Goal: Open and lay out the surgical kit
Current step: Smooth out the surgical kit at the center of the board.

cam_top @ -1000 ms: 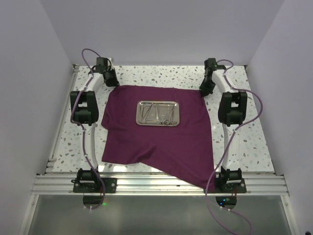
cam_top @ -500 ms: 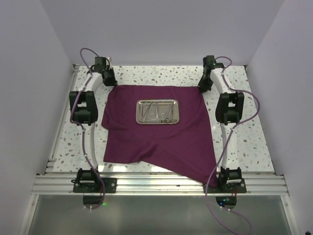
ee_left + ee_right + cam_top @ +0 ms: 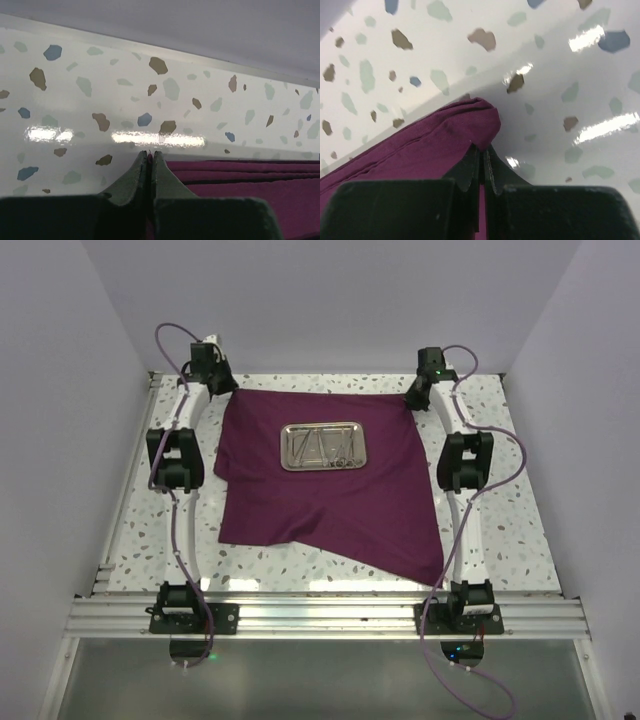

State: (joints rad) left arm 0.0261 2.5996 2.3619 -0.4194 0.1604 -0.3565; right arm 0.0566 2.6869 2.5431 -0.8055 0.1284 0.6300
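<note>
Left end effector [image 3: 150, 156] and right end effector [image 3: 481, 151]: pinched fully closed on cloth wrap [image 3: 330, 510] corners beyond steel tray [image 3: 322, 425].

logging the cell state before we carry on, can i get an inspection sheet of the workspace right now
surface: speckled table, glossy, with glare
job's things: maroon cloth wrap spread open, near edge uneven; steel tray on it toward the far side, thin instruments inside
clutter: nothing seen
grippers: left gripper and right gripper at the wrap's far corners, both shut on it
cables: purple cables loop along both arms
surroundings: plain pale walls; metal rail at the near edge
</note>
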